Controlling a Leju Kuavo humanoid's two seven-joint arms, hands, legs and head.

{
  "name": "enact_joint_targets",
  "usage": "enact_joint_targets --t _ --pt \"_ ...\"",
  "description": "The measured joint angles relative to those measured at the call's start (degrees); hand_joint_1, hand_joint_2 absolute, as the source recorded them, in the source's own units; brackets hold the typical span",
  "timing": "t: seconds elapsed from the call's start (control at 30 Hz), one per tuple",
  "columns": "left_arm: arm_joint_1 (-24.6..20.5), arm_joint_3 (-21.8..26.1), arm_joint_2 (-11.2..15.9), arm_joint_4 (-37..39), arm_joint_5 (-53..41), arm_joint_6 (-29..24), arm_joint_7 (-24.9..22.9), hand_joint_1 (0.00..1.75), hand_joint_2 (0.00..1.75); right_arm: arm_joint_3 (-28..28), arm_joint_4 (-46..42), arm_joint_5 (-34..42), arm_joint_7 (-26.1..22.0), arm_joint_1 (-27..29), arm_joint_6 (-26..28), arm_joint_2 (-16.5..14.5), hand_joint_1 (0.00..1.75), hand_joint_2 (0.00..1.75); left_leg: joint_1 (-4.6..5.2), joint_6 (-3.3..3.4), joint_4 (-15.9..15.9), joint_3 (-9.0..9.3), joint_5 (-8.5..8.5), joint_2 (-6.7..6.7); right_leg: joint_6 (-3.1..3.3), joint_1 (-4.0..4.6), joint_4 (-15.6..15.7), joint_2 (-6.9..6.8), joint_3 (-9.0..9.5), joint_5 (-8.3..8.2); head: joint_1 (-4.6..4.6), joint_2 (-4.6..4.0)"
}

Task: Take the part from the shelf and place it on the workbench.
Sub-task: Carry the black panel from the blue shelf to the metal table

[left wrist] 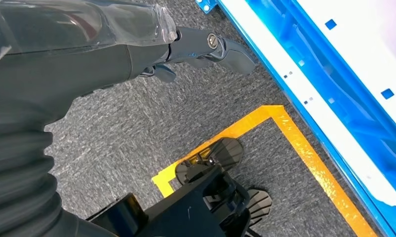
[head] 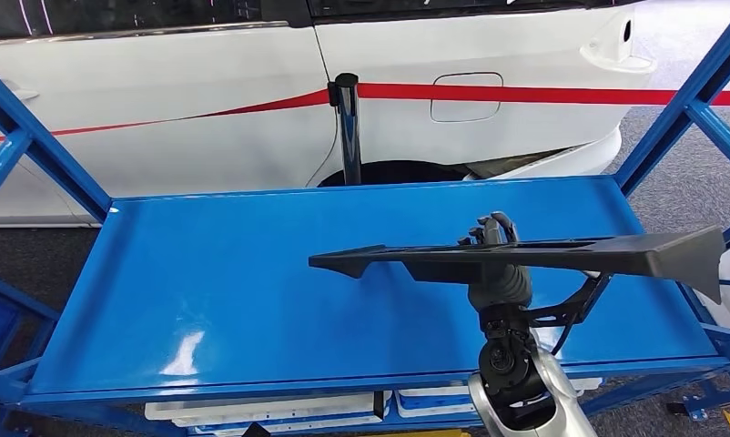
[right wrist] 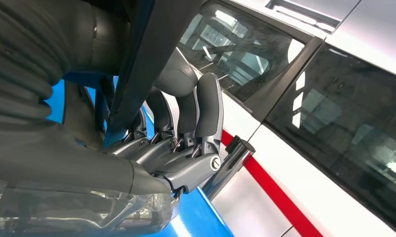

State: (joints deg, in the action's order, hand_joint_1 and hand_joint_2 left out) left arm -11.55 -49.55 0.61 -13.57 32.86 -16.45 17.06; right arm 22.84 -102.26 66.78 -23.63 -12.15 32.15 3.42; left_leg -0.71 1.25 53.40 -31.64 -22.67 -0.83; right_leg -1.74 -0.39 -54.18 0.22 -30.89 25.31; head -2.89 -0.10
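robot hand (head: 494, 238), long dark tapered part (head: 562, 255)

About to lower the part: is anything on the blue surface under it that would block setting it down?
Nothing visible does. The right hand holds the long dark part above the blue surface, which looks bare beneath it. The black post stands behind the far edge, out of the way.

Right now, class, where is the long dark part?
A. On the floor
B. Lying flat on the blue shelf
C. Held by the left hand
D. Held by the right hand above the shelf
D: the right hand grips the part above the shelf; the left hand hangs over the floor.
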Motion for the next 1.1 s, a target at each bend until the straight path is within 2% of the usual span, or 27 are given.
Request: enact_joint_targets --t 0.7,1.1 --pt "-0.1 0.0 -0.1 0.0 -1.8 -0.4 -0.3 0.0 1.75 0.0 1.7 0.3 -0.1 0.1 -3.3 -0.5 1.75 1.75 0.0 0.0 0.0 0.01 0.0 0.01 0.0 0.0 0.0 0.01 0.0 0.0 0.0 0.01" --pt "-0.2 -0.2 -0.1 0.0 -3.6 -2.2 2.2 0.0 1.75 0.0 1.7 -0.1 -0.3 0.4 -4.0 -0.5 1.75 1.75 0.0 0.0 0.0 0.01 0.0 0.01 0.0 0.0 0.0 0.01 -0.01 0.0 0.0 0.01"
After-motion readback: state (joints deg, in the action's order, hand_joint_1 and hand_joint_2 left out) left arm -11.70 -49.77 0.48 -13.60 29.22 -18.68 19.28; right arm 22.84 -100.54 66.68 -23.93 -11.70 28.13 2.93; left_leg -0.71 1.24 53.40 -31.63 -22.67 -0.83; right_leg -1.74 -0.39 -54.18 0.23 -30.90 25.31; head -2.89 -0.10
